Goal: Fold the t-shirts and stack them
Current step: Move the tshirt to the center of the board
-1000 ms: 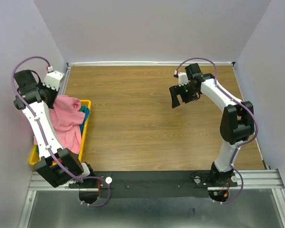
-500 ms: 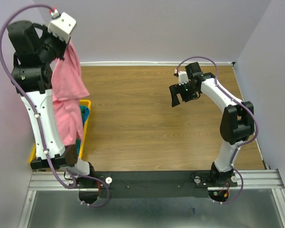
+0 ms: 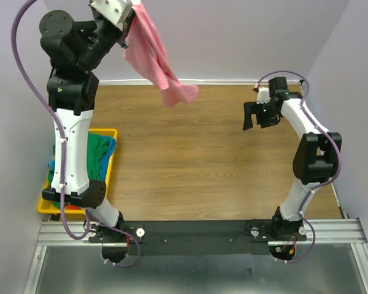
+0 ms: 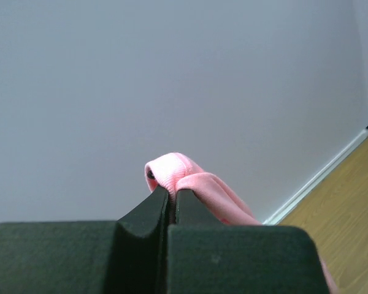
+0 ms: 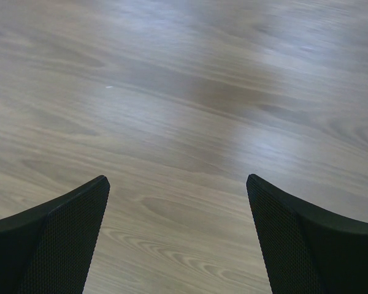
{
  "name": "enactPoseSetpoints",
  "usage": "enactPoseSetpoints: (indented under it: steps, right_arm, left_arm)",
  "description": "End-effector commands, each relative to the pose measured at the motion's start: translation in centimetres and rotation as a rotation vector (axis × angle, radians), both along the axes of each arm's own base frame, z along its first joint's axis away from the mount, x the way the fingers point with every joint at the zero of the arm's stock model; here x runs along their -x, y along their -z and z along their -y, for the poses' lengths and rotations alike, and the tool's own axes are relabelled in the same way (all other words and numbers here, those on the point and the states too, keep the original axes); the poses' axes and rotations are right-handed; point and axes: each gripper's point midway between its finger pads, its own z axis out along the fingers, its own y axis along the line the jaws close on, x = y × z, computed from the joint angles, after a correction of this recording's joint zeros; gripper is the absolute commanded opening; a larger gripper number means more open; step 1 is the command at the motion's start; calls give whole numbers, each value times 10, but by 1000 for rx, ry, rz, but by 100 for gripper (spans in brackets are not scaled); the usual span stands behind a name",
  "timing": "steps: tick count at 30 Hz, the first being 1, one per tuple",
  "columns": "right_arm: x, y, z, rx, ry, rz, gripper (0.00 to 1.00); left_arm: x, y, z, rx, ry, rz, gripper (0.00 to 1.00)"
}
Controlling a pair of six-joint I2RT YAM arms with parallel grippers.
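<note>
Pale lilac walls are closing in a wood-grain table [image 3: 196,165]. High against the back wall, the left gripper [image 4: 170,191] is pressing its jaws together on a rolled hem of the pink t-shirt [image 3: 154,58], and a small loop of fabric is bulging just above the fingertips. From that pinch the shirt is hanging free in the air over the far left part of the table, its lower end trailing toward the middle. The left arm is standing tall, rising from beside the yellow bin [image 3: 112,132] at the table's left edge. A green t-shirt [image 3: 97,153] is lying crumpled in the bin, with a bit of blue cloth [image 3: 53,165] showing beside the arm. The right gripper [image 5: 178,184] is holding its jaws wide apart, pointing down at bare wood over the far right part of the table, well apart from the pink shirt
</note>
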Motion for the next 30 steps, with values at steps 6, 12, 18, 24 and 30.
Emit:
enactPoseSetpoints:
  steps: [6,12,18,24,30]
  right_arm:
    - [-1,-39,49,-10,134,80,100]
    - [9,-41,57,-3,143,84,100]
    - [19,-35,52,-21,107,68,100]
    - [27,-24,41,-47,63,36,100]
    - [32,-13,-3,-65,-70,8,100]
  left_arm:
    - [-54,39,65,26,138,-52,0]
    - [-87,145,114,25,272,-335,0]
    - [-88,269,125,-123,289,-570,51]
    - [-82,358,75,-147,210,-818,98]
    - [-56,408,45,-182,244,-952,99]
